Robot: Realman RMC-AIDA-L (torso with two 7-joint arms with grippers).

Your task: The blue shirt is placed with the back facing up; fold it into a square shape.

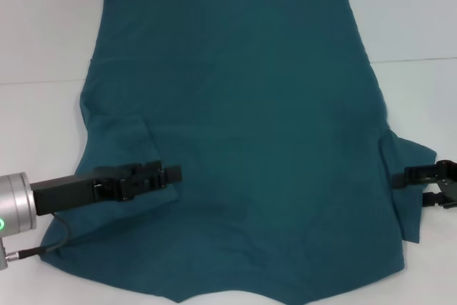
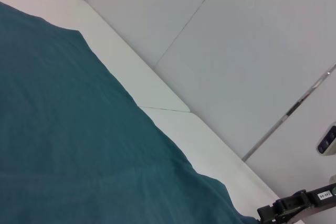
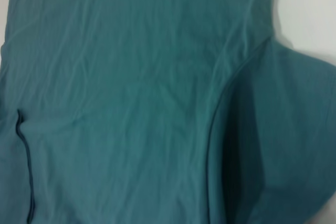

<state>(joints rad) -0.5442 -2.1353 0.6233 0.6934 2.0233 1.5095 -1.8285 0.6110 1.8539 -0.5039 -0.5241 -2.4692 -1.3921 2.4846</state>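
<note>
flat on a white table [image 1: 43,33], blue shirt [image 1: 243,119]; left gripper [image 1: 168,175] narrow, right gripper [image 1: 421,185] wide.

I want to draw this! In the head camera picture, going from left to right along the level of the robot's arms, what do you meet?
Left arm's silver cuff → left pincer, over the folded-in sleeve → blue shirt body → right sleeve → right pincer, at the sleeve's edge.

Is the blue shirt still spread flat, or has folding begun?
Folding has begun: the blue shirt lies mostly spread, but its left sleeve is folded in under the left gripper, while its right sleeve sticks out by the right gripper.
</note>
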